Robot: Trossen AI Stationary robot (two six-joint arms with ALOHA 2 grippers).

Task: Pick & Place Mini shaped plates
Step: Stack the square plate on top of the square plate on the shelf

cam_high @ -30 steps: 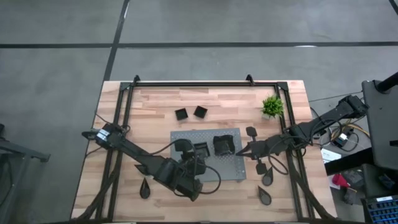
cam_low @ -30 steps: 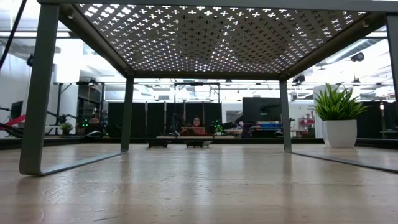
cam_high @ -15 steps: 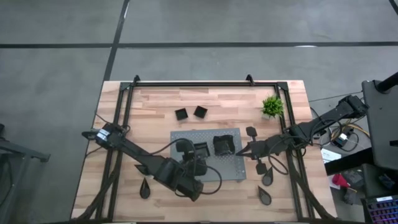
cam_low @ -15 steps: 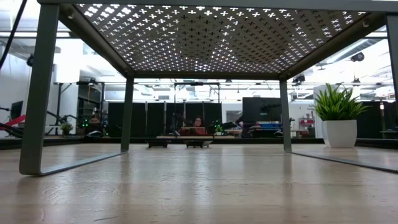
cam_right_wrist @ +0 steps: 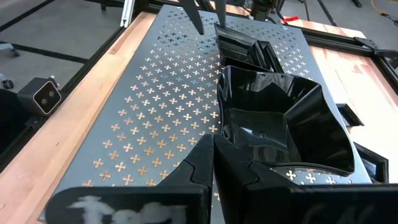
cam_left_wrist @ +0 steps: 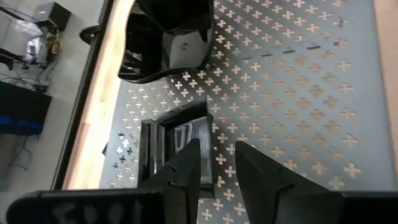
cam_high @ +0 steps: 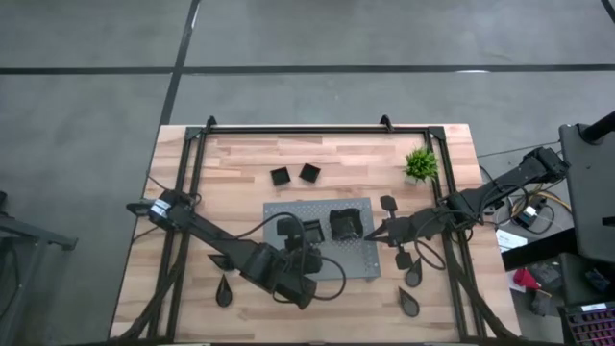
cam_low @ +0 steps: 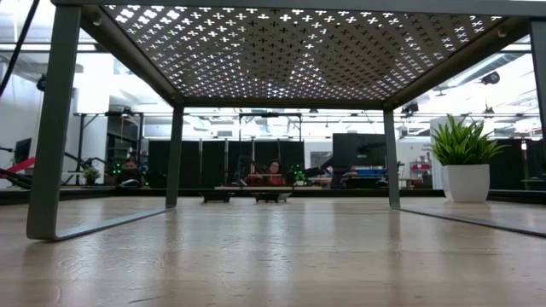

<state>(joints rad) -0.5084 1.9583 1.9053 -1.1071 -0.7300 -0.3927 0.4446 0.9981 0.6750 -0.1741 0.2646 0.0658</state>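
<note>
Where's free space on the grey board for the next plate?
The grey board is bare along its left edge, also its front right corner beyond the left claw. Crowded in the middle: a square plate beside a wavy-edged plate, with the shut right claw at the right edge.

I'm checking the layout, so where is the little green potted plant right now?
In the high view the potted plant stands on the wooden table near its far right corner, beyond the grey perforated board and just beyond the right arm.
</note>
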